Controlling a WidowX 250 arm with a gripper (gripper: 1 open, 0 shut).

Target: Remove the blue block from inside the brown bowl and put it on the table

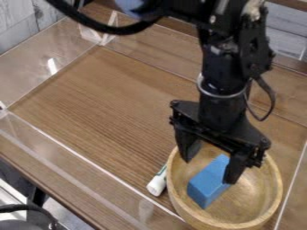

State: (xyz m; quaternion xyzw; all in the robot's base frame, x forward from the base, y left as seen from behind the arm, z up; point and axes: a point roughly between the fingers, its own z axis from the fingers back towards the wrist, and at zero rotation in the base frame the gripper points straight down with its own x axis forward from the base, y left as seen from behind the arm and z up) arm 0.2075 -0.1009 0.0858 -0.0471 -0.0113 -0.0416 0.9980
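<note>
The blue block [209, 182] lies inside the brown bowl [267, 203], a round tan wooden bowl at the table's near right. My gripper [210, 160] points straight down over the bowl with its jaws wide open. One black finger [186, 150] hangs by the bowl's left rim and the other [235, 167] reaches down into the bowl just right of the block's upper end. The block's far end sits between the fingers. I cannot tell whether either finger touches it. The table [108, 99] is brown wood grain.
A small white-and-green object [157, 183] lies on the table just left of the bowl. Clear acrylic walls [54, 148] run along the table's edges, with a clear angled stand [96, 30] at the far left corner.
</note>
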